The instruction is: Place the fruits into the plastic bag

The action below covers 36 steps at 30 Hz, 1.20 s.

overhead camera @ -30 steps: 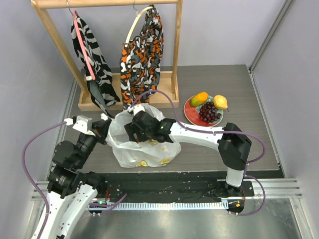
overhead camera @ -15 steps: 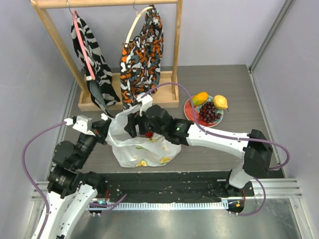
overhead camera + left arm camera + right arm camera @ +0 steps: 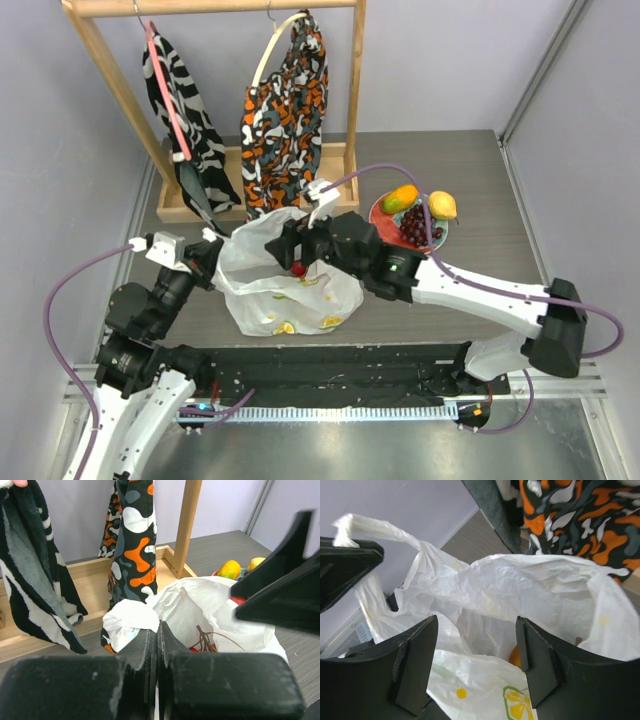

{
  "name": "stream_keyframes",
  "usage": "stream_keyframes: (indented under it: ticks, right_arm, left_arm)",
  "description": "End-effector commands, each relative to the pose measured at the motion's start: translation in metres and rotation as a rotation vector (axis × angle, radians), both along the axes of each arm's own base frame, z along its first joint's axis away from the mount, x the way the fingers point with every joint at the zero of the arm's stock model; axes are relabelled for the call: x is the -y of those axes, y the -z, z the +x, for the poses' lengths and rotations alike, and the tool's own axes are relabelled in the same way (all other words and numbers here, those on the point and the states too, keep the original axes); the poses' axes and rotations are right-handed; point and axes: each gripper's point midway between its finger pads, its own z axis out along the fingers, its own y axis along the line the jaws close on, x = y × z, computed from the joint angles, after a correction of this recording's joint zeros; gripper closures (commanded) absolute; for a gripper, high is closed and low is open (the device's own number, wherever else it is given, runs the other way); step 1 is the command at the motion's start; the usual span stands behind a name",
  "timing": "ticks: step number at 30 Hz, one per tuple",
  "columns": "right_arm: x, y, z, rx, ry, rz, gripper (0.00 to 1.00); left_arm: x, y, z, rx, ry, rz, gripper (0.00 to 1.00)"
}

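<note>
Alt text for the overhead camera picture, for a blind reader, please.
The right tool hangs over the open plastic bag, red berries just below it, while the left tool grips the bag's edge. Mango, lemon and grapes sit on a red plate.

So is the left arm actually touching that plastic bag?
Touching. The left wrist view shows the left fingers shut on a bunched fold of the bag, with white plastic pinched right at their tips.

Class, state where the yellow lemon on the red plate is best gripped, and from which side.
Probably grip the lemon across its narrow middle, from above: it lies at the plate's far right rim, grapes crowding its near-left side, top exposed.
</note>
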Motion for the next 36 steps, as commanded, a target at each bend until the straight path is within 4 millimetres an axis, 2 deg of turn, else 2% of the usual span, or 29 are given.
stream_keyframes:
  ticks: [1, 3, 4, 7, 8, 14, 15, 17, 18, 20, 21, 24, 25, 29, 36]
  right_arm:
    - [0.04, -0.051, 0.007, 0.099, 0.119, 0.072, 0.29]
    - [0.058, -0.057, 0.012, 0.118, 0.167, 0.06, 0.29]
    - [0.071, -0.05, 0.02, 0.11, 0.218, 0.023, 0.29]
    - [0.097, -0.046, 0.03, 0.096, 0.283, 0.006, 0.29]
    - [0.111, -0.046, 0.042, 0.093, 0.325, 0.005, 0.29]
    - [0.172, -0.03, 0.072, 0.063, 0.482, -0.041, 0.29]
    - [0.191, -0.025, 0.086, 0.055, 0.541, -0.058, 0.28]
    - [0.208, -0.013, 0.098, 0.028, 0.579, -0.086, 0.28]
    - [0.228, -0.008, 0.11, 0.011, 0.628, -0.095, 0.28]
    - [0.244, 0.005, 0.123, -0.024, 0.66, -0.116, 0.28]
    - [0.259, 0.013, 0.131, -0.048, 0.684, -0.119, 0.28]
    - [0.276, 0.03, 0.144, -0.093, 0.709, -0.14, 0.27]
    - [0.289, 0.033, 0.15, -0.103, 0.739, -0.146, 0.27]
    - [0.32, 0.052, 0.166, -0.147, 0.801, -0.182, 0.21]
    - [0.364, 0.079, 0.181, -0.213, 0.899, -0.24, 0.17]
  left_arm:
    - [0.001, -0.012, -0.004, 0.033, 0.012, -0.025, 1.0]
    - [0.001, -0.011, -0.004, 0.031, 0.013, -0.024, 1.0]
    - [0.001, -0.011, -0.004, 0.031, 0.013, -0.024, 1.0]
    - [0.001, -0.013, -0.004, 0.033, 0.015, -0.025, 1.0]
    - [0.002, -0.012, -0.004, 0.032, 0.016, -0.024, 1.0]
    - [0.002, -0.011, -0.004, 0.029, 0.018, -0.025, 1.0]
    - [0.003, -0.011, -0.004, 0.028, 0.019, -0.024, 1.0]
    - [0.002, -0.012, -0.004, 0.031, 0.018, -0.025, 1.0]
    - [0.003, -0.011, -0.004, 0.028, 0.019, -0.024, 1.0]
    - [0.002, -0.011, -0.004, 0.028, 0.018, -0.024, 1.0]
    - [0.002, -0.011, -0.004, 0.03, 0.016, -0.023, 1.0]
    - [0.002, -0.011, -0.003, 0.027, 0.018, -0.022, 1.0]
    - [0.002, -0.01, -0.003, 0.026, 0.018, -0.022, 1.0]
    - [0.002, -0.011, -0.003, 0.029, 0.015, -0.023, 1.0]
    - [0.002, -0.012, -0.004, 0.032, 0.015, -0.023, 1.0]
